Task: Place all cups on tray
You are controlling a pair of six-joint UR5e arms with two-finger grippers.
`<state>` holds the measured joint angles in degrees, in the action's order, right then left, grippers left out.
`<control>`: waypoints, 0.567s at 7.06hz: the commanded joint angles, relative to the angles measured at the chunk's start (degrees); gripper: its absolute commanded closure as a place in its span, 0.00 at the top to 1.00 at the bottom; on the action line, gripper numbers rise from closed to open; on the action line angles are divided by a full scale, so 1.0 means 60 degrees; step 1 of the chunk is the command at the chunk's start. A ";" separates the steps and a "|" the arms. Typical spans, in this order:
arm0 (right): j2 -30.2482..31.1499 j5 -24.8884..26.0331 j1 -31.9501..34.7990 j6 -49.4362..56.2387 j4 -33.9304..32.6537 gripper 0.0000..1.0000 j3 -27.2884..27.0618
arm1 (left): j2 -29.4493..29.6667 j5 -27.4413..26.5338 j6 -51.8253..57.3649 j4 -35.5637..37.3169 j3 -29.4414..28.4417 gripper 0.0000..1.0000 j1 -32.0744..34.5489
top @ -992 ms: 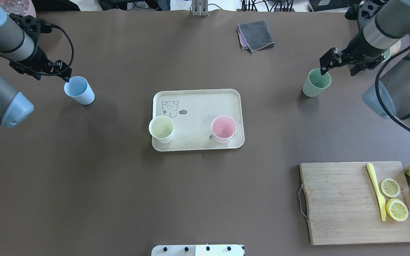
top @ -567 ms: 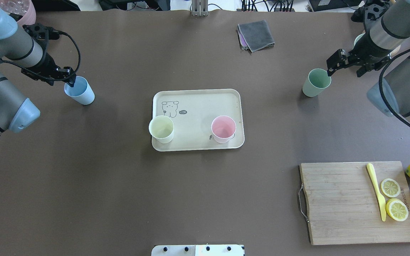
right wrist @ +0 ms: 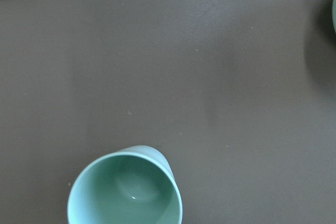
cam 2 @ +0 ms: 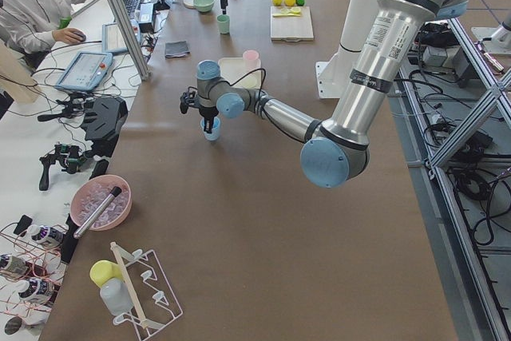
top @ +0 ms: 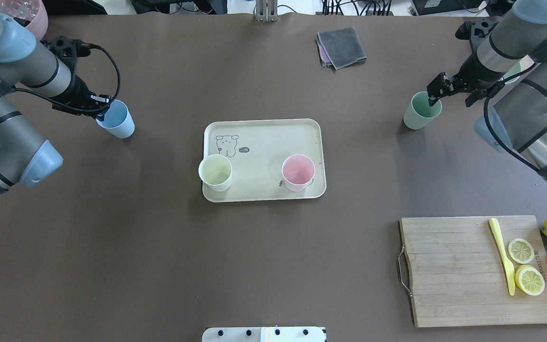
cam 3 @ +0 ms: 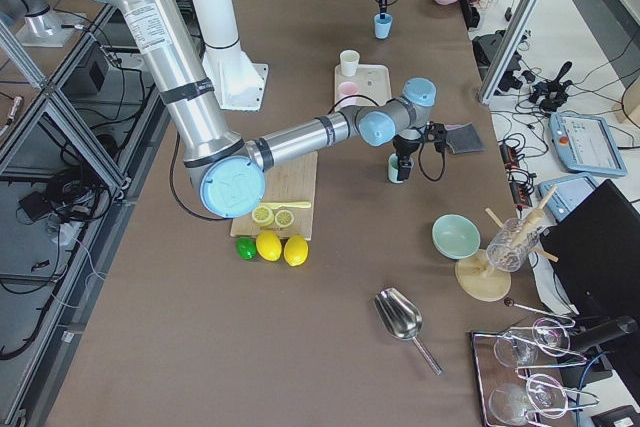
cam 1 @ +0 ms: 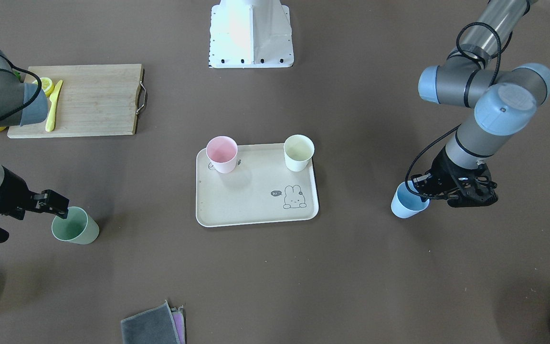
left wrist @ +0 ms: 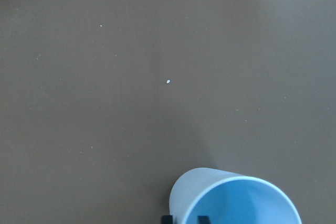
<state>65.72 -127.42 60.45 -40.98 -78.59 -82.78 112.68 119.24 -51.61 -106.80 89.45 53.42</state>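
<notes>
The brown desk [top: 159, 237] carries the cream tray [top: 264, 137] at its middle. The tray lies flat, its long axis running across the robot's front. Two cups stand upright on the tray's robot-side edge, mouths up: the cream-white cup [top: 215, 172] at the corner on the robot's left and the pink cup [top: 298, 172] at the corner on its right.

The light blue cup [top: 116, 118] is off the tray, well out on the robot's left, mouth up and roughly upright. The left end effector [top: 102, 111] is closed narrowly over its rim, one finger inside the wall and one outside. The sage green cup [top: 420, 111] stands upright on the desk, far out on the right. The right end effector [top: 432, 96] is at its rim, and it is wide open.

On the tray is a bunny drawing [cam 1: 294, 197], and beside it a small dark bubble [cam 1: 276, 193] that seems to read "hi".
</notes>
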 commanded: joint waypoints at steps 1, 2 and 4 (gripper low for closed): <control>-0.0376 -0.0019 -0.0027 -0.0025 0.0251 0.98 0.0800 | -0.0015 -0.0010 -0.0289 0.0206 0.0441 0.00 -0.0114; -0.0349 -0.0019 -0.0114 -0.0054 0.0411 0.72 0.0935 | 0.0000 -0.0010 -0.0494 0.0309 0.0675 0.00 -0.0129; -0.0246 -0.0034 -0.0275 -0.0112 0.0427 0.00 0.0863 | 0.0988 0.0048 -0.1296 0.1883 0.1320 0.00 -0.0477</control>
<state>63.97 -127.59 59.57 -41.49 -76.22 -77.50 114.60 119.30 -56.32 -101.04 95.52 52.10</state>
